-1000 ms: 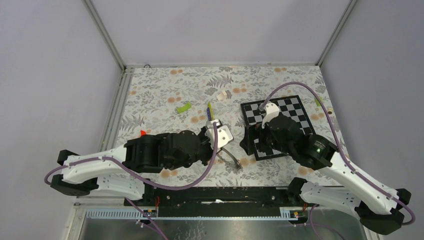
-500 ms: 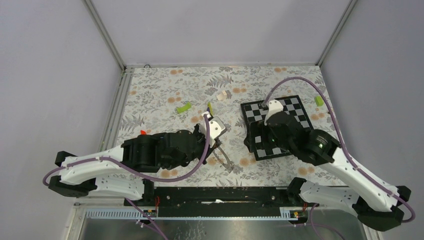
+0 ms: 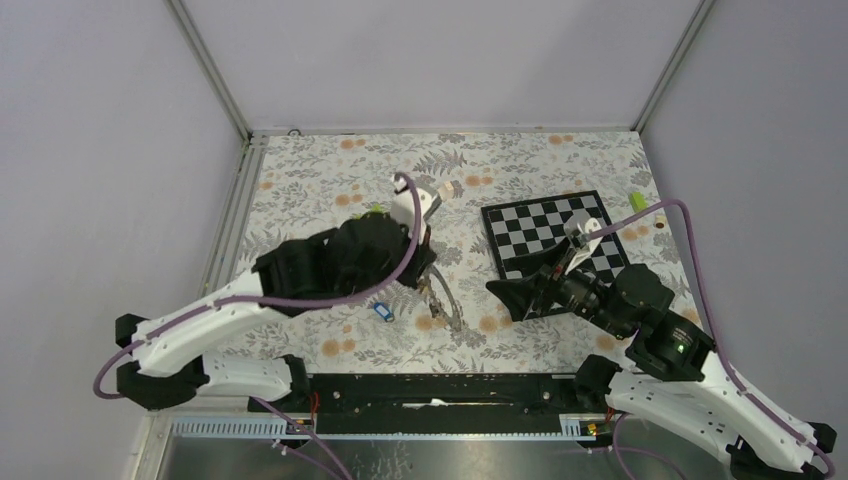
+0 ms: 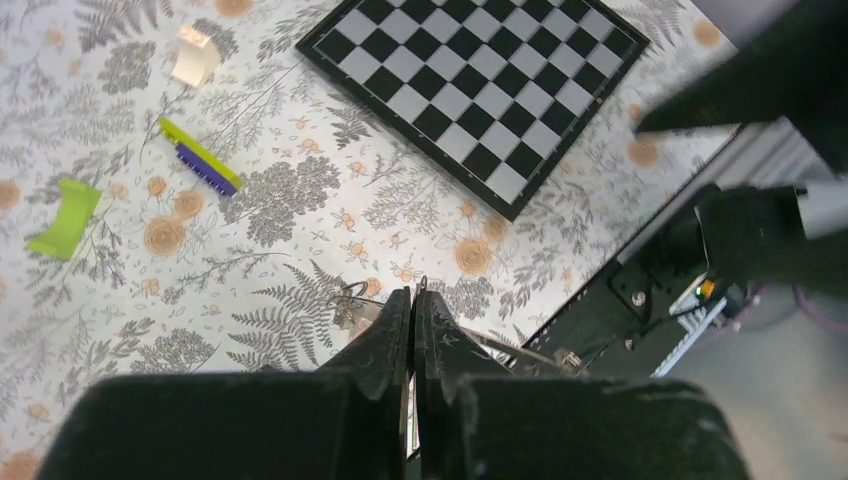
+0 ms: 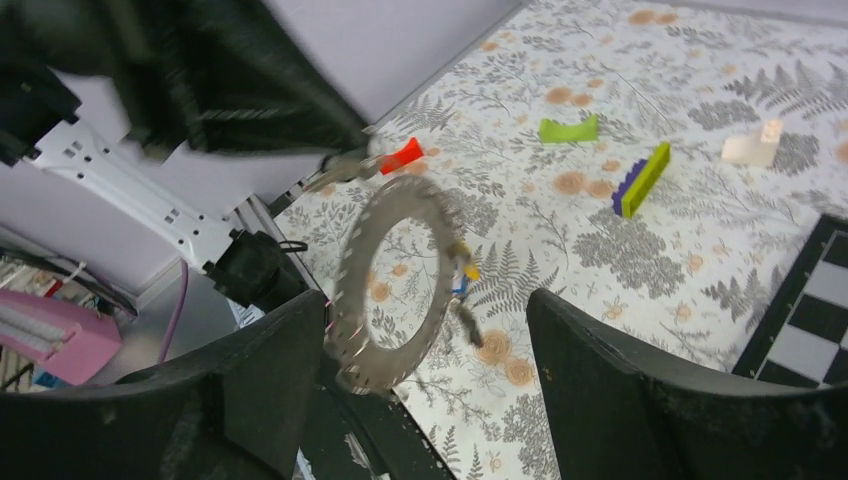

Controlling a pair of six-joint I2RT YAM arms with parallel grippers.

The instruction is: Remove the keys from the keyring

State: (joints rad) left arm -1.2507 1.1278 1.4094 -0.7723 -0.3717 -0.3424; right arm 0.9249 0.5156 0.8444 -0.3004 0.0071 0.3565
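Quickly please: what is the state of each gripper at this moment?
Left gripper: closed, holding the keyring.
Right gripper: open, holding nothing.

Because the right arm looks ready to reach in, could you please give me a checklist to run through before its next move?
1. Left fingers shut on the keyring: ok.
2. Keyring lifted, hanging in front of the right fingers: ok.
3. Right fingers open: ok.
4. Right fingers touching a key: not ok, apart from the ring.
5. All keys off: not ok, a yellow key hangs on it.
6. Blue key lying loose on the table: ok.
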